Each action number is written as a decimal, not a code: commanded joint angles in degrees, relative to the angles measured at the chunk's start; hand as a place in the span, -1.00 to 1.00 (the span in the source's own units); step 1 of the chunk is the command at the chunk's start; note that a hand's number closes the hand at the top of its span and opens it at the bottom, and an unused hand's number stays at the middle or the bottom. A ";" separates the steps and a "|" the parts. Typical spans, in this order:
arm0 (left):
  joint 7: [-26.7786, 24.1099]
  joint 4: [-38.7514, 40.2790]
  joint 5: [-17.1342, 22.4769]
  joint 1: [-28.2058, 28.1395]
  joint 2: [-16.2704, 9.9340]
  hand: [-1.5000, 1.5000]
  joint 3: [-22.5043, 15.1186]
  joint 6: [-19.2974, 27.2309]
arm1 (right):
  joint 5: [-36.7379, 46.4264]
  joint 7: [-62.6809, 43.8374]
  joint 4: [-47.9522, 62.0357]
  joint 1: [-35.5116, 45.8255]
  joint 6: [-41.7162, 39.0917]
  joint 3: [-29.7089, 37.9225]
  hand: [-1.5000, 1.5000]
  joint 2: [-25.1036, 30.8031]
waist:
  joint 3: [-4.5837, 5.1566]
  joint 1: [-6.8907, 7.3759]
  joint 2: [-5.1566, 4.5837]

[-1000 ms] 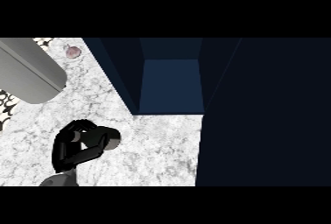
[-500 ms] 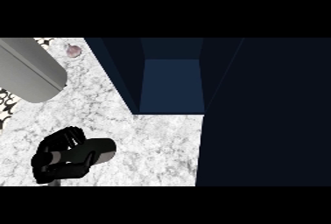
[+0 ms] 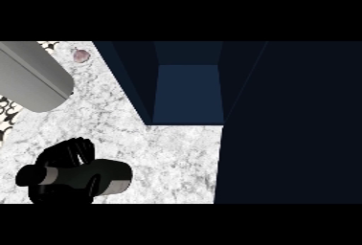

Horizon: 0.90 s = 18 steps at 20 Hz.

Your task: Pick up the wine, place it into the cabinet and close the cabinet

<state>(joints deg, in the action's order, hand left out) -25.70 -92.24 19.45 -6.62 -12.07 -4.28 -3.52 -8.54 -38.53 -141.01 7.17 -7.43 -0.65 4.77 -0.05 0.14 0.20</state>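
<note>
The wine bottle (image 3: 99,178) is dark, with a pale band near its base. It lies nearly level low over the marble counter (image 3: 170,158) at the lower left, base toward the right and neck toward the left. My left hand (image 3: 65,155) is shut on it, black fingers curled over its far side. The dark blue cabinet (image 3: 187,93) stands up and to the right of the bottle, its inside open to view. My right hand shows nowhere.
A broad dark panel (image 3: 290,124) fills the right side next to the cabinet opening. A grey rounded cylinder (image 3: 32,79) crosses the upper left corner. A small pinkish thing (image 3: 81,56) lies at the counter's far edge.
The hand has shifted slightly down and left with the bottle. The bottle has tipped from end-on to nearly level, so its side and base now show.
</note>
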 commanded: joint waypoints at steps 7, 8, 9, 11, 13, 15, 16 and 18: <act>20.72 -16.00 -6.45 6.53 3.68 1.00 -8.35 10.78 | -0.93 0.83 -4.76 -3.81 0.35 -3.52 -1.00 -2.47 | -0.01 -0.50 -0.06; 19.29 -16.41 -4.86 3.19 2.86 1.00 -7.74 7.46 | -2.24 1.82 -4.92 -5.47 -0.92 -2.33 -1.00 -1.71 | 0.02 -0.27 -0.10; 19.78 -14.08 -5.42 6.61 4.98 1.00 -8.58 9.31 | -5.91 -1.73 -8.50 -5.12 -0.37 0.10 -1.00 -0.50 | 0.02 -0.68 -0.07; 24.95 -16.64 -9.00 9.24 7.41 1.00 -13.04 13.45 | -4.18 -2.32 -8.47 -4.16 -0.21 -1.83 -1.00 -0.76 | 0.00 -0.78 0.00; 25.69 -16.07 -10.71 12.98 9.81 1.00 -13.97 15.37 | -4.74 -1.24 -7.06 -3.57 0.34 -0.60 -1.00 -1.08 | 0.00 -0.77 -0.07; 23.80 -12.80 -10.32 13.14 11.80 1.00 -15.92 15.95 | -4.31 -0.08 -8.31 -7.52 -1.01 -0.98 -1.00 -1.15 | 0.02 -0.92 -0.09; 25.39 -14.65 -9.15 13.84 11.07 1.00 -12.97 14.22 | -6.09 -2.40 -5.72 -2.40 -0.12 1.23 -1.00 0.12 | 0.04 -0.41 -0.14; 27.36 -13.69 -11.28 17.85 11.93 1.00 -16.40 19.06 | -8.48 1.63 -3.72 -5.12 -2.29 3.23 -1.00 -0.18 | 0.00 -0.66 -0.15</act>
<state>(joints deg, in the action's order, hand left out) -0.69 -106.59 9.96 7.08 -2.20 -17.48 11.48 -8.52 -36.55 -141.19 4.27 -8.53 -0.95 3.87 -0.03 -0.44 0.09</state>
